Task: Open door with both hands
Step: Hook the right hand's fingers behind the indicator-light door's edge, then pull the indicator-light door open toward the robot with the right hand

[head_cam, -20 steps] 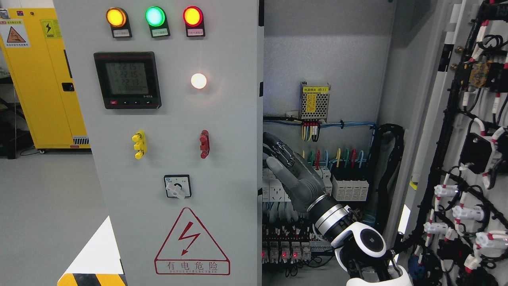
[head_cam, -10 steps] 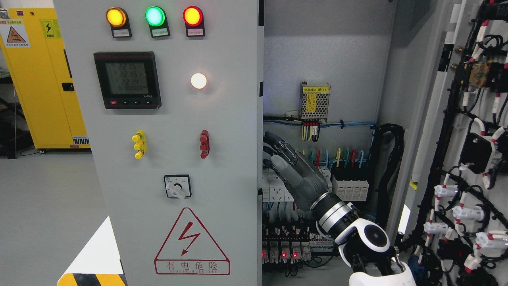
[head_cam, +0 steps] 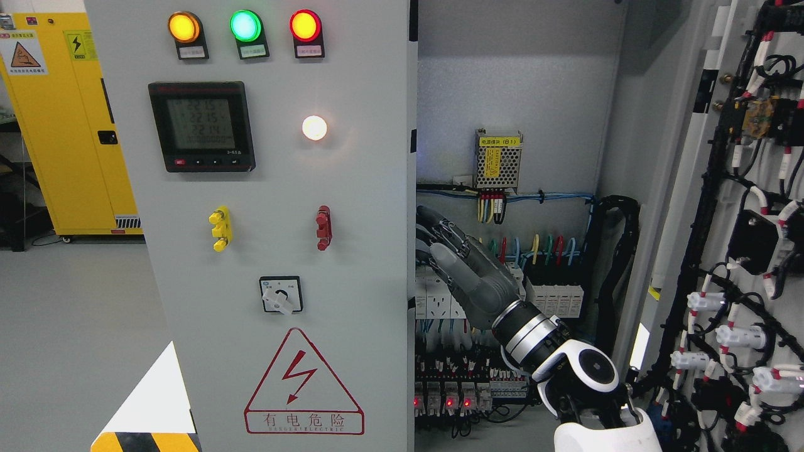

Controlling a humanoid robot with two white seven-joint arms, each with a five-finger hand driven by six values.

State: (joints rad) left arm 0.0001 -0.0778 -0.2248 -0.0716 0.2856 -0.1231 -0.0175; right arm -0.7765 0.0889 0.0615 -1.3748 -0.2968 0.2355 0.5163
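Left door (head_cam: 276, 238) of grey cabinet closed, filling left half of frame; right door (head_cam: 747, 251) swung wide at far right, wiring exposed. Right hand (head_cam: 468, 270) reaching in from lower right, fingers (head_cam: 433, 229) extended together toward left door's inner edge; contact unclear. Behind: rows of breakers (head_cam: 553, 298), small power supply (head_cam: 498, 160). Yellow cabinet (head_cam: 69, 125) beyond.

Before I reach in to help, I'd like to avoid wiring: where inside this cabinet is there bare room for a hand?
Bare: the grey back wall above the power supply, and beside it toward the black cable loom. Crowded: the breakers and relays below, the open right door's harness, and the gap by the left door's edge, where the right hand reaches.
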